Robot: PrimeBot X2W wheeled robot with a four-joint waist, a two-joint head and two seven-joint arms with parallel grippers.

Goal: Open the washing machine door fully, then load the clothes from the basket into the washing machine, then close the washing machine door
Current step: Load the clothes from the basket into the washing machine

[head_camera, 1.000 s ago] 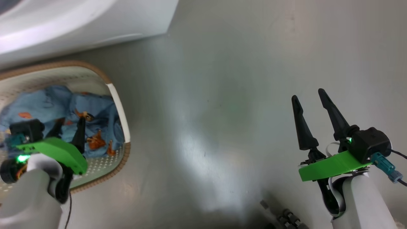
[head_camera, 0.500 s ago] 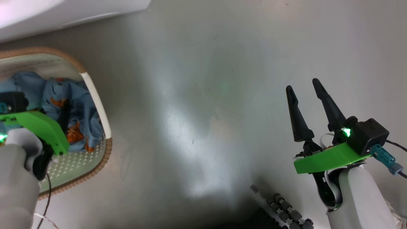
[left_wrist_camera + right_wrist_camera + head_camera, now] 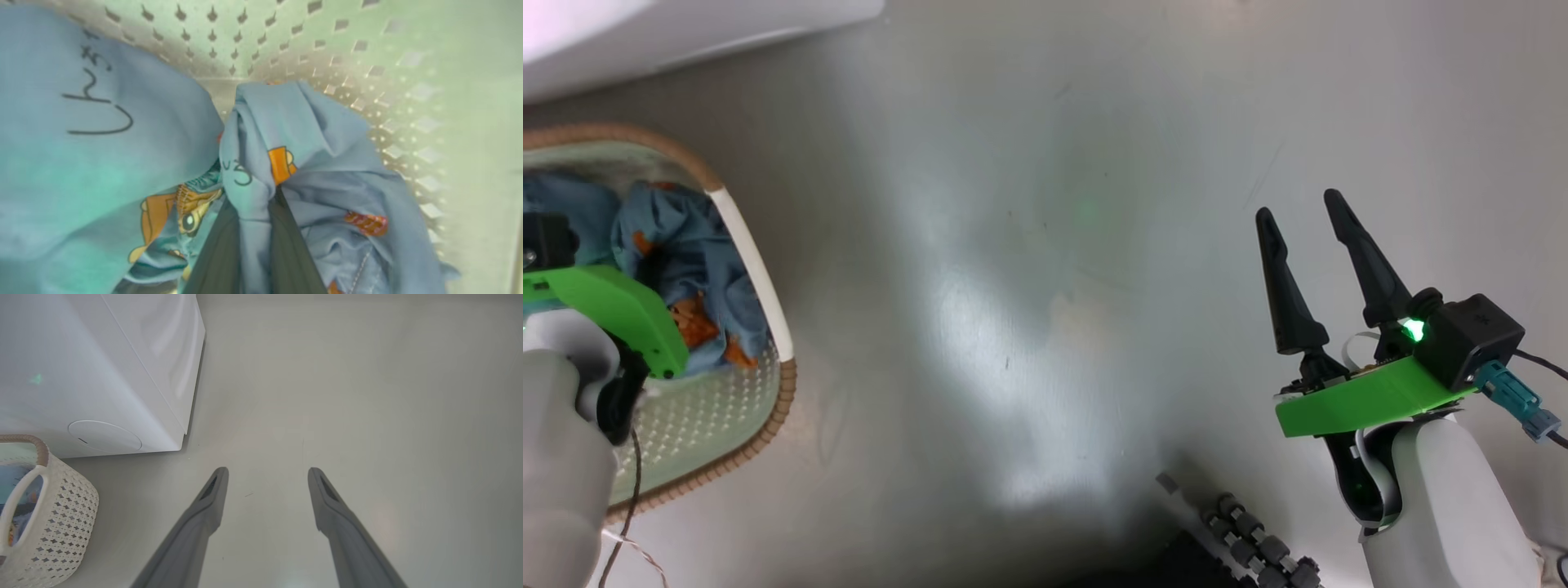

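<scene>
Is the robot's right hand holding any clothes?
No, the right gripper is open above the floor, with its two fingers spread apart and nothing between them.

The left gripper point(image 3: 654, 265) reaches down into the blue clothes point(image 3: 707, 237) in the basket point(image 3: 783, 392) near the white washing machine point(image 3: 686, 33), while the right gripper point(image 3: 1298, 206) hovers with fingers spread above the floor point(image 3: 1013, 245).

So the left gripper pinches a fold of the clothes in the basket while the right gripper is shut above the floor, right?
Not quite: the right gripper is open, jaws well apart above the floor, as the right wrist view shows. The left gripper does pinch a fold of the clothes in the basket.
</scene>
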